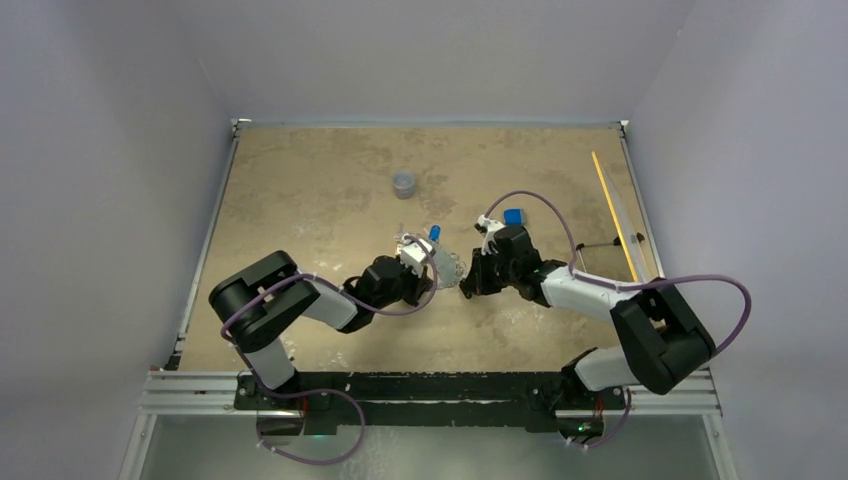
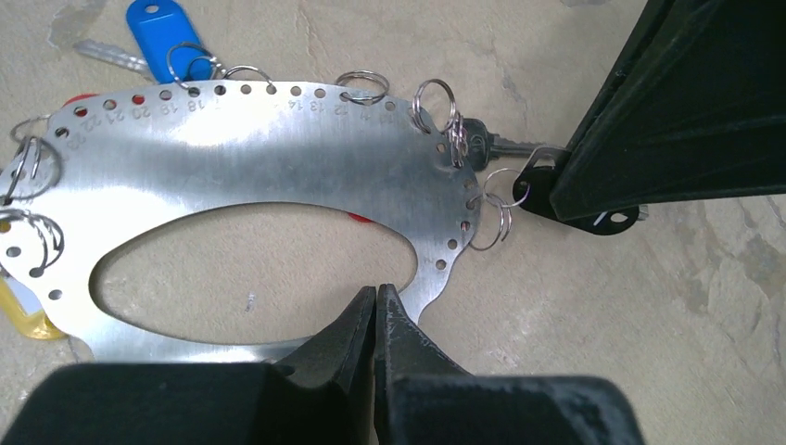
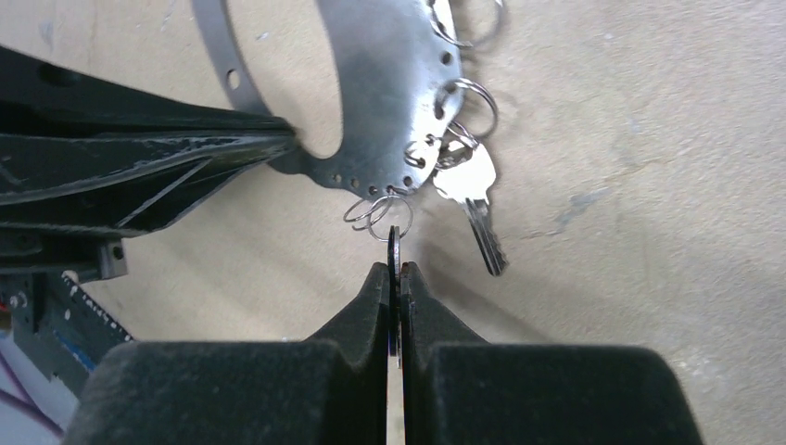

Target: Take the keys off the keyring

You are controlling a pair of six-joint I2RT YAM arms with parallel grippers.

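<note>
Grey walls close in a tan, mottled table (image 1: pixel 300 200). Near its middle the keyring (image 2: pixel 278 158) lies flat between the two arms. It is a silver plate with a row of numbered holes along its edge and an oval opening in the middle.

The left gripper (image 2: pixel 377 295) has its jaws pressed together on the keyring's near band, at the rim of the opening. The right gripper (image 3: pixel 396 273) has its jaws fully closed on a thin black tag (image 2: pixel 593 220), seen edge-on. The tag hangs from a split ring (image 3: pixel 389 225) at the keyring's end.

Just beside that grip a silver key (image 3: pixel 473 181) trails from another ring. A blue tag (image 2: pixel 167 37) lies at the far edge. A yellow tag (image 2: pixel 23 315) pokes out from under the plate, and so do bits of red.

From the right wrist, the left gripper's dark body fills the left side and hides part of the keyring.

Farther back stand a grey cup (image 1: pixel 404 184) and a blue block (image 1: pixel 513 216), both well apart from the keyring. A yellow stick (image 1: pixel 612 205) lies along the right edge.
</note>
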